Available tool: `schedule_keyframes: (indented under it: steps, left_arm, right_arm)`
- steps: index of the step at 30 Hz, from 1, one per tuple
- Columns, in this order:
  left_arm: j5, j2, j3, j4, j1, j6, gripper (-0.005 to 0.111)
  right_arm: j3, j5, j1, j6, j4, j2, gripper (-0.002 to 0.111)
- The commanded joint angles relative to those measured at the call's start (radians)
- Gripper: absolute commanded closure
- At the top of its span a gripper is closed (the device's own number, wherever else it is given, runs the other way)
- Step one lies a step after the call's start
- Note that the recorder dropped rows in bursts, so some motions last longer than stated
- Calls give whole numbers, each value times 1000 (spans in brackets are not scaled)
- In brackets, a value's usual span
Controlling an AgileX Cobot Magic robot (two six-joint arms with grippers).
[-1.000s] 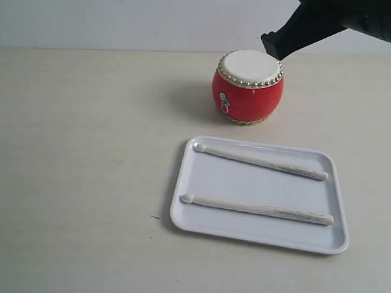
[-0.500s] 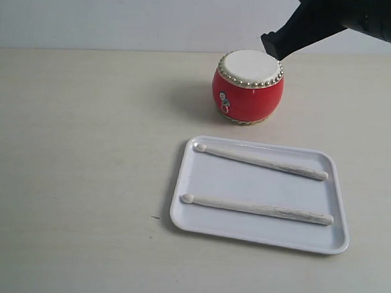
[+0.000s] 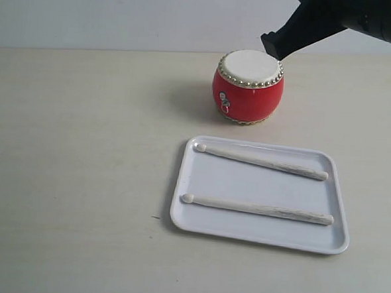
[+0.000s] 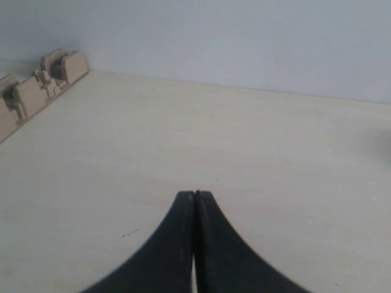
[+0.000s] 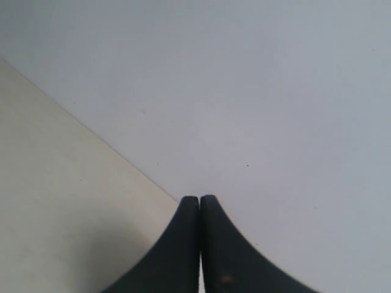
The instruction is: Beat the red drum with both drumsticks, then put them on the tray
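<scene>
The red drum with its cream skin stands on the table behind the white tray. Two pale drumsticks lie on the tray, roughly parallel: the far one and the near one, rounded tips to the left. My right gripper is held high, nearer the camera than the drum, shut and empty; in its wrist view the jaws are pressed together against the wall. My left gripper is shut over bare table, holding nothing, and is out of the exterior view.
A beige fixture sits along the table's edge in the left wrist view. A pale wall runs behind the table.
</scene>
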Motion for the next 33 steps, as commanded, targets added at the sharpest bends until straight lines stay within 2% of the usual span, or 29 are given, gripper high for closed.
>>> schedule_keyframes:
  steps: [1,8,14,18,28,33]
  left_arm:
    - [-3,-7,3,2,-5,-6,107]
    - [-3,-7,3,2,-5,-6,107]
    - [-3,-7,3,2,-5,-6,107]
    - [-3,-7,3,2,-5,-3,107]
    - [-3,-7,3,2,-5,-3,107]
    - [-3,-7,3,2,-5,-3,107]
  right_arm:
    - [0,-16,-7,1,1,-6,108]
    - [0,-16,-7,1,1,-11,108]
    - [0,26,-7,1,3,-125,108]
    - [0,30,-7,1,36,-273,108]
    - [0,47,-7,104,120,-822,108]
    - [0,164,-84,104,134,-990,108]
